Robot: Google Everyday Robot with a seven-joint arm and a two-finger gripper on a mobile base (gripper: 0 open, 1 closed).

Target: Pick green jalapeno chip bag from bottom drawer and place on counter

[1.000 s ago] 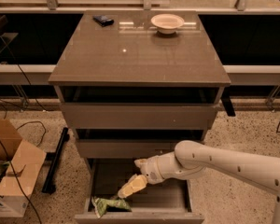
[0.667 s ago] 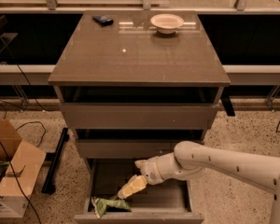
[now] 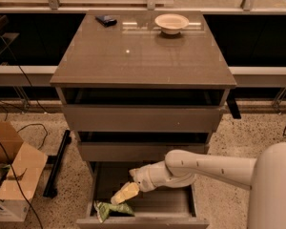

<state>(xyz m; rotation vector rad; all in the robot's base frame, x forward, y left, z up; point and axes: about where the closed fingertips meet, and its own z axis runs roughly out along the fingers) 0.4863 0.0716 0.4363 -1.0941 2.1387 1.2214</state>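
The green jalapeno chip bag (image 3: 112, 209) lies crumpled at the front left of the open bottom drawer (image 3: 143, 221). My gripper (image 3: 124, 193), with pale yellowish tips, reaches down into that drawer from the right and hangs just above and right of the bag. I cannot tell if it touches the bag. The counter (image 3: 143, 56) is the glossy grey-brown top of the cabinet, well above the gripper.
A white bowl (image 3: 171, 23) and a small dark object (image 3: 106, 20) sit at the back of the counter. The two upper drawers (image 3: 143, 118) stand slightly open above my arm. A cardboard box (image 3: 12, 175) and cables lie on the floor at left.
My gripper has moved slightly left and down, closer to the green bag. The bag has not moved.
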